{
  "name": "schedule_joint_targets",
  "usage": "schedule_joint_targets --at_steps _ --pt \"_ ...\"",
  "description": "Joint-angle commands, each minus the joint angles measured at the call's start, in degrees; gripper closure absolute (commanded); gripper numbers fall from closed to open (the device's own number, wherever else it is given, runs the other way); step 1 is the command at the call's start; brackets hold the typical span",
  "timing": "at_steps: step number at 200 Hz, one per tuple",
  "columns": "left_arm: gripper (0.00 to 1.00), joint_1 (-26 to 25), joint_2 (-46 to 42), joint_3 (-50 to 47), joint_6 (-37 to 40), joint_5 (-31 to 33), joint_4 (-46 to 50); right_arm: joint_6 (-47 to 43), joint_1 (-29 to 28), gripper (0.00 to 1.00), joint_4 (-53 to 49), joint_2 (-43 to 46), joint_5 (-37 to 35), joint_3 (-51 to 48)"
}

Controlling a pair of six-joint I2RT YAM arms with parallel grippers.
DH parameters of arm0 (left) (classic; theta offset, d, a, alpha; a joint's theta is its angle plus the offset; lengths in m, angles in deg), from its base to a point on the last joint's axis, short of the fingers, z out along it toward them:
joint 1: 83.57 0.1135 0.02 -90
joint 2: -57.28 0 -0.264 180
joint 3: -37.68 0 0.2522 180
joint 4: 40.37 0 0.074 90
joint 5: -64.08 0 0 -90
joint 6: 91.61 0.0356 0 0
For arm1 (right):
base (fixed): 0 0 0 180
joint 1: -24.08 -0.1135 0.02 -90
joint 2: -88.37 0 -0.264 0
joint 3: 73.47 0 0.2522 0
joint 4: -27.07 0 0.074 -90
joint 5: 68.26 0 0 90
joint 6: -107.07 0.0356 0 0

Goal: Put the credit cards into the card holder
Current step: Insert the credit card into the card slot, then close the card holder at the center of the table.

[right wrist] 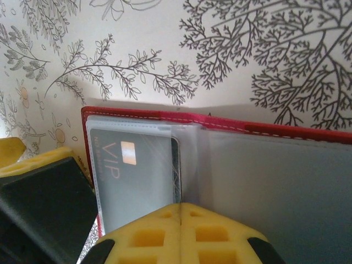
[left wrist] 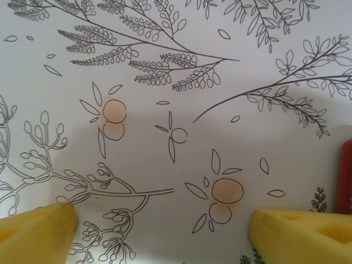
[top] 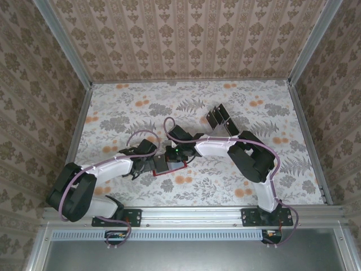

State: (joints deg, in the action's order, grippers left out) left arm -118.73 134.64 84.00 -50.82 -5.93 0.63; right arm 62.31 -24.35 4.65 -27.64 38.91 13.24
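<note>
The red card holder (right wrist: 220, 124) lies open on the floral table, its clear sleeves facing up. A dark credit card (right wrist: 137, 176) marked VIP sits in the left sleeve, its right edge bare. My right gripper (right wrist: 181, 208) is shut, its yellow fingertips meeting just over that edge, with the clear sleeve pinched between them. From above, the right gripper (top: 172, 156) is over the card holder (top: 176, 167). My left gripper (left wrist: 165, 236) is open over bare table just left of the card holder's red edge (left wrist: 346, 176); it stands at the holder's left end (top: 153, 165).
Several more dark cards stand in a clear plastic rack (top: 219, 116) at the back, right of centre. Patterned walls close the table (top: 113, 113) on three sides. A metal rail (top: 186, 213) runs along the near edge. The left gripper's black and yellow finger (right wrist: 38, 198) sits beside the holder.
</note>
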Motion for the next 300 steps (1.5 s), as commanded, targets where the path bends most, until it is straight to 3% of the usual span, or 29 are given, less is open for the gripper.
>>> schedule_joint_targets --at_steps 1,34,146,161,195,244,300 --pt "0.0 0.35 -1.74 -0.26 0.01 1.98 2.01 1.52 -0.94 0.94 3.4 0.25 3.75 -0.71" --pt "0.0 1.13 -5.96 0.26 -0.44 3.7 4.41 1.61 -0.95 0.94 3.74 -0.31 3.94 -0.96" --pt "0.0 1.58 -6.16 2.51 -0.1 4.54 7.55 1.25 -0.42 0.93 4.53 2.73 3.4 -2.62" --pt "0.0 1.63 -7.55 1.88 1.34 3.47 6.1 -0.23 0.03 0.85 2.56 5.15 1.87 -3.16" --pt "0.0 2.36 -11.91 0.06 4.1 -1.68 0.63 -4.65 1.01 0.58 -2.93 10.93 -3.45 -4.8" --pt "0.0 2.97 -12.5 1.66 4.5 -3.45 0.44 -11.24 0.92 0.42 -12.76 13.12 -13.65 -3.52" --pt "0.0 3.34 -11.37 2.64 4.89 -5.0 -0.65 -15.66 -2.52 0.38 -20.68 6.78 -21.68 3.73"
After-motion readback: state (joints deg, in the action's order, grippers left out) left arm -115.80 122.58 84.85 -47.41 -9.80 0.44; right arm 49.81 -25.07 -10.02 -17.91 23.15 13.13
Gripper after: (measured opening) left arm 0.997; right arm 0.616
